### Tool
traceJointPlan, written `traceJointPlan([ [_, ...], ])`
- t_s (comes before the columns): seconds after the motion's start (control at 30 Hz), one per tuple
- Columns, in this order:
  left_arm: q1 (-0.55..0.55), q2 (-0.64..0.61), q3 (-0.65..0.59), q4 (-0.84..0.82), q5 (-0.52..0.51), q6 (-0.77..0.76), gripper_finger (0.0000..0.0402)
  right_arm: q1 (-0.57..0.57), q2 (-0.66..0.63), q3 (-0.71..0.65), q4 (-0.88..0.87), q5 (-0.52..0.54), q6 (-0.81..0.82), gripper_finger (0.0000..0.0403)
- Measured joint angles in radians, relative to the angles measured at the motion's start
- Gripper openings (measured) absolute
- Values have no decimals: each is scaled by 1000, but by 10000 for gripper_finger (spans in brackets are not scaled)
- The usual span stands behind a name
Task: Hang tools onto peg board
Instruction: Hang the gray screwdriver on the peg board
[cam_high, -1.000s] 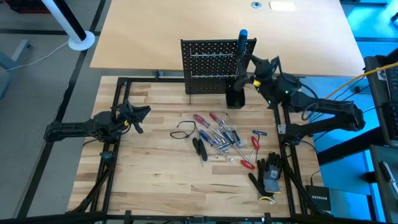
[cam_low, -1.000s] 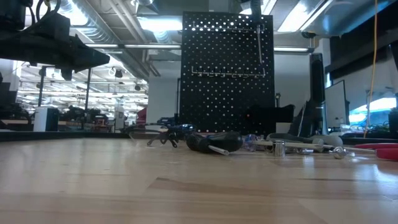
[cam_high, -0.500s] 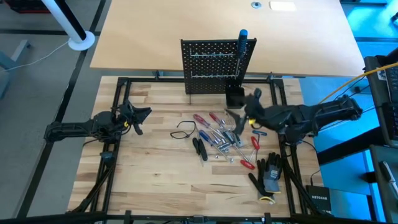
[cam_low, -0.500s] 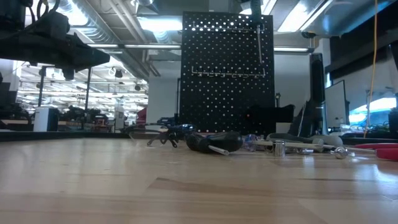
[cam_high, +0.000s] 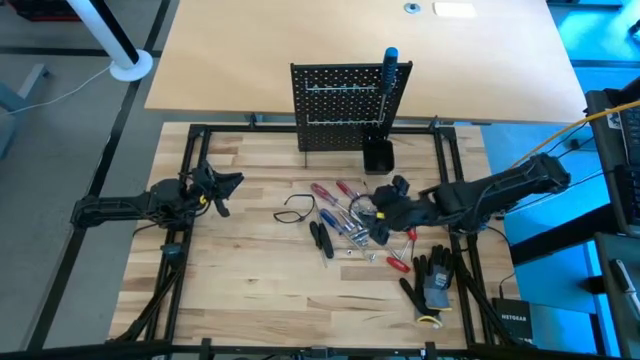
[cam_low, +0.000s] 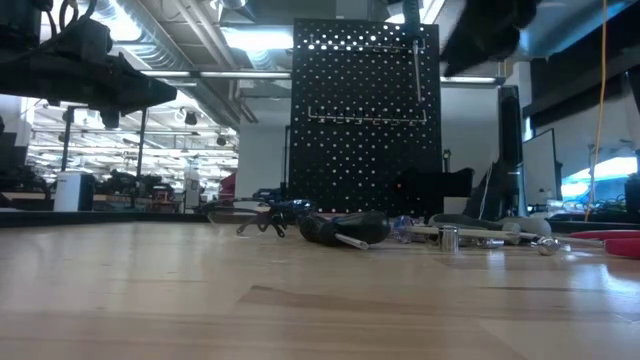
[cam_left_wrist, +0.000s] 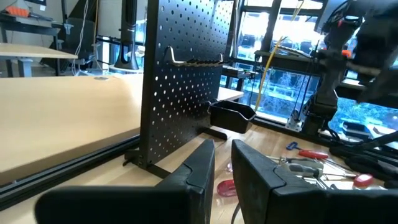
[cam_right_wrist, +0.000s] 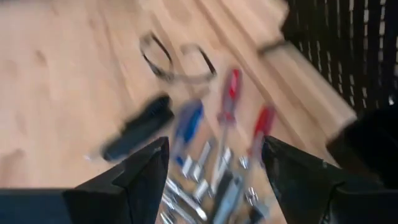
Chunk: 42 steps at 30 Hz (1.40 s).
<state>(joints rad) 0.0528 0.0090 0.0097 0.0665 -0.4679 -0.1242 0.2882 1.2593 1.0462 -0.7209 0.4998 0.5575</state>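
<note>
The black rectangular peg board (cam_high: 338, 106), dotted with rows of small holes, stands upright on a short stand at the far edge of the wooden table, and a screwdriver with a blue handle (cam_high: 390, 58) hangs at its upper right corner, shaft pointing down. In front of it, a loose pile of small hand tools (cam_high: 352, 222) lies flat on the table: screwdrivers with red, blue and grey handles, thin metal shafts crossing one another. Black-handled screwdrivers (cam_high: 320, 238) lie at the pile's left edge.
</note>
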Motion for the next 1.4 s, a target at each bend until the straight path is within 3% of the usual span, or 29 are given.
traceJointPlan([
  [0.33,0,0,0,0,0,-1,45,0,131,0,-222,4,173,256],
  [0.53,0,0,0,-1,0,-2,45,0,167,0,-249,4,201,256],
  [0.77,0,0,0,-1,0,-3,45,-48,159,-108,-175,-77,236,256],
  [1.03,0,0,0,-1,0,0,45,-132,159,-262,47,-211,266,256],
  [1.4,0,0,0,-1,0,-5,45,-134,170,-280,27,-257,340,256],
])
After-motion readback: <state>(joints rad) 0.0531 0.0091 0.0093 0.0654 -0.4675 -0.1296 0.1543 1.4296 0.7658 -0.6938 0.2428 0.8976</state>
